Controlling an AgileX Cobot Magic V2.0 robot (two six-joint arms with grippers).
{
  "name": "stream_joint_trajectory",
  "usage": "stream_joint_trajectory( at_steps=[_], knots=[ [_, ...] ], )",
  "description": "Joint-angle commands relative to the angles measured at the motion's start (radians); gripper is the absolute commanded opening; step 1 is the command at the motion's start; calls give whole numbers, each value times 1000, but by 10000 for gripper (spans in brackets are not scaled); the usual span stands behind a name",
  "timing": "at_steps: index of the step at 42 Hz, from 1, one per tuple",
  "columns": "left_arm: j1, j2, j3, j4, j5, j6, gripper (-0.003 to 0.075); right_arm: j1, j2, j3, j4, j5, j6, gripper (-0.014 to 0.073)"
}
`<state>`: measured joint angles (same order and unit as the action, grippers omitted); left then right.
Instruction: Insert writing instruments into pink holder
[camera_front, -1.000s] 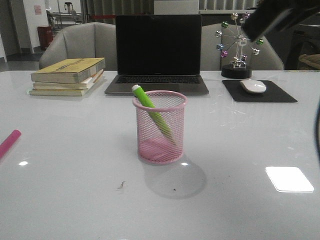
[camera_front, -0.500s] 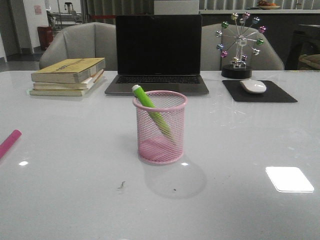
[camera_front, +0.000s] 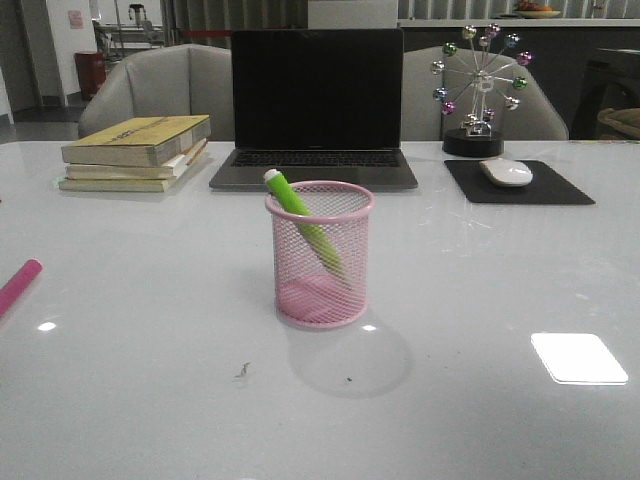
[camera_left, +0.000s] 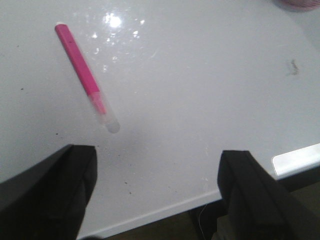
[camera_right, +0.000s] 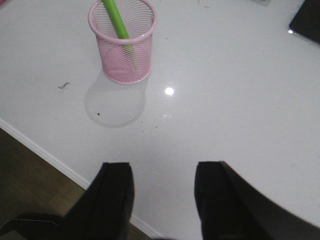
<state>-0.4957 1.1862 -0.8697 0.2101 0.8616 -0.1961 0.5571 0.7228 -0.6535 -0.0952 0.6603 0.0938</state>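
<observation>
Your pink wire-mesh holder (camera_front: 320, 255) stands upright mid-surface, in front of the laptop (camera_front: 316, 108): cylindrical, rolled rim, solid pink base. One item in it: the lime green marker (camera_front: 304, 224), thick smooth plastic, leaning, its white tip poking over the rim on the robot's left side and its lower end down near the base on the opposite side. The right wrist view shows the same green shaft crossing the mesh wall from inside. The magenta marker (camera_left: 86, 79) is not in the holder; it lies flat on the glossy white surface (camera_front: 480, 300), well apart from the cup toward the robot's left, with only one end showing at the edge of the front view. In the left wrist view you see its full length: pink barrel, small white tip at one end, a pale translucent-looking cap at the other. Left gripper (camera_left: 157, 192): jaws spread wide, holding nothing, above the surface near the magenta marker, not touching it. Right gripper (camera_right: 165, 197): jaws also spread, holding nothing, hanging over the near edge of the surface, holder ahead of it. Behind the holder: a stack of books (camera_front: 137, 152), a white mouse (camera_front: 506, 172) on a black pad (camera_front: 518, 184), and a small ferris-wheel ornament with coloured metallic balls (camera_front: 481, 88).
</observation>
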Motion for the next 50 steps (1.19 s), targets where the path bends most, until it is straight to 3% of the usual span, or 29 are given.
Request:
stream_joint_trajectory(
  at_steps=[1, 12, 22, 42, 50],
  knots=[
    [70, 76, -77, 23, -25, -15, 551, 1, -7, -27, -10, -67, -6, 416],
    [284, 301, -204, -8, -55, -10, 551, 1, -7, -27, -10, -67, -6, 416],
    [443, 496, -326, -325, -115, 226, 551, 1, -7, -27, -10, -67, -6, 416],
    [454, 739, -467, -311, -159, 226, 547, 1, -7, -27, -10, -67, -6, 416],
    [454, 758, -467, -307, -174, 226, 475, 1, -7, -27, -10, -67, -6, 416]
  ],
)
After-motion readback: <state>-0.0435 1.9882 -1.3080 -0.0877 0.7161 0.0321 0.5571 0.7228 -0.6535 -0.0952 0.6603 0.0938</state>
